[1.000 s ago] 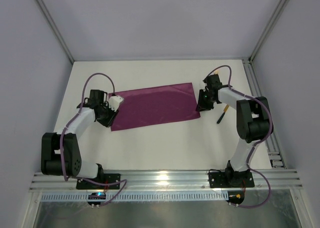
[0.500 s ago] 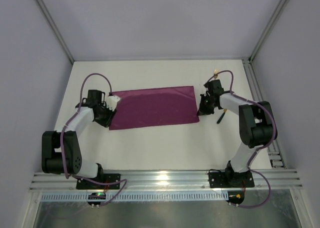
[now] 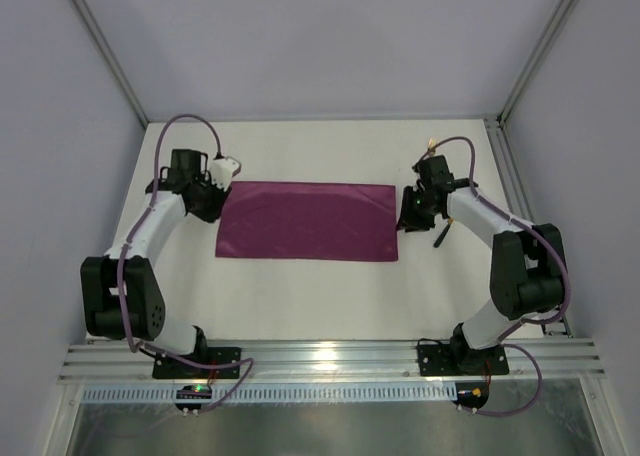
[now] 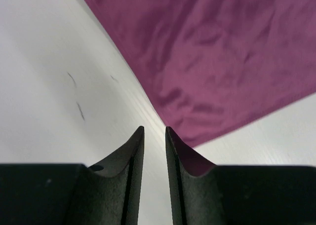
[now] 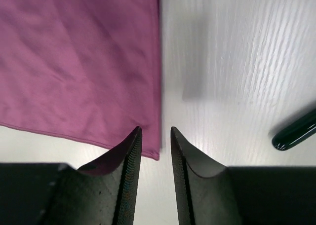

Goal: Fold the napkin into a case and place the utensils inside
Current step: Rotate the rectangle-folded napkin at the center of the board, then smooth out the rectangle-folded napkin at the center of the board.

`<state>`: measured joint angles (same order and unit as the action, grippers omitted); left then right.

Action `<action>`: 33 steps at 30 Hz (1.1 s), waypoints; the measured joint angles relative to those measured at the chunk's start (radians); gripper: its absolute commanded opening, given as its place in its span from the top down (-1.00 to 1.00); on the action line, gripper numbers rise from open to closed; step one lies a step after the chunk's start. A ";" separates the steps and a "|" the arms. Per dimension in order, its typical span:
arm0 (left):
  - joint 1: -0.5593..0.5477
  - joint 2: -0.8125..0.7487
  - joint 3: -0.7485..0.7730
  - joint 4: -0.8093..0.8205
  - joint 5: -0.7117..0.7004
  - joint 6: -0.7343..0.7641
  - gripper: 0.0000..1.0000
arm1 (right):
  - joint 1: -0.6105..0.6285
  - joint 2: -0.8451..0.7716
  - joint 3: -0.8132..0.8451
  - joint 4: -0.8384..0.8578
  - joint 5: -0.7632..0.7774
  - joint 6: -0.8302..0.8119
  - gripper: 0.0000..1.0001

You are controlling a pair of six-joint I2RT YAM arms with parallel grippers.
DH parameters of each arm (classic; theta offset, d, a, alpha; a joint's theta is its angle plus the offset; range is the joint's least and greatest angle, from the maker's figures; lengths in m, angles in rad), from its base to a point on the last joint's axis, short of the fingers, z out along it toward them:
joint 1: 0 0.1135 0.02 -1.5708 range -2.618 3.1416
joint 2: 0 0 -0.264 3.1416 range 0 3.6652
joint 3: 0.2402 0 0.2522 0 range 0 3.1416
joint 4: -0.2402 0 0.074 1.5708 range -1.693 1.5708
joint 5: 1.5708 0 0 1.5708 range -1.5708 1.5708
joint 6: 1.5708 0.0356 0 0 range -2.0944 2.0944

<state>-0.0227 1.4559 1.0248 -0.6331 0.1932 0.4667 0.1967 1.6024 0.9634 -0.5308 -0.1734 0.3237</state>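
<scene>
surface [image 3: 300, 306]: white, with the cloth lying flat across the middle.

napkin [image 3: 308, 221]: a wide oblong, long edges running left-right, with a few soft creases. It's not yet narrow enough to be a case, so I read the step in hand as the next lengthwise fold.

left gripper [image 4: 154, 132]: at the cloth's left end. Jaws are a narrow slit apart with bare surface showing through the gap, nothing clamped. A napkin corner sits just beside one jaw tip.

right gripper [image 5: 155, 131]: same at the right end, jaws slightly apart and empty, corner just beside the tip.

To do it well, my take:
- both sides take corners of the same long edge, else the fold skews
- press the tips down to the surface and pinch the full thickness at the corner; the cloth looks thin and slick, so a shallow bite will likely slip
- lift low, carry across together with the edge lightly taut, land it parallel to the opposite edge
- leave one short end open as the mouth

utensil handle [image 5: 295, 133]: dark, on the surface right of the right gripper, apart from the cloth. More than one piece shows, and I can't tell if this one is the fork or the knife. Keep the carry path off it.
</scene>
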 measured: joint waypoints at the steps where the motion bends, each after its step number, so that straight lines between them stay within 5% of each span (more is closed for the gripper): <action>1: -0.010 0.018 0.048 -0.003 -0.007 -0.005 0.53 | 0.000 0.000 0.047 -0.016 0.010 0.001 0.32; 7: -0.126 0.222 0.330 -0.005 -0.012 -0.045 0.70 | 0.039 0.038 0.315 0.051 0.002 0.063 0.92; 14: -0.194 0.545 0.589 -0.024 0.013 -0.115 0.74 | 0.173 0.386 0.608 0.147 -0.122 0.168 0.92; 19: -0.203 0.689 0.713 -0.031 0.007 -0.164 0.75 | 0.195 0.572 0.649 0.217 -0.204 0.286 0.92; 33: -0.202 0.795 0.772 -0.028 -0.045 -0.198 0.77 | 0.171 0.682 0.680 0.319 -0.214 0.465 0.93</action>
<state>-0.2249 2.2509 1.7969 -0.6613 0.1482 0.2684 0.3672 2.2845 1.6436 -0.2115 -0.3878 0.7883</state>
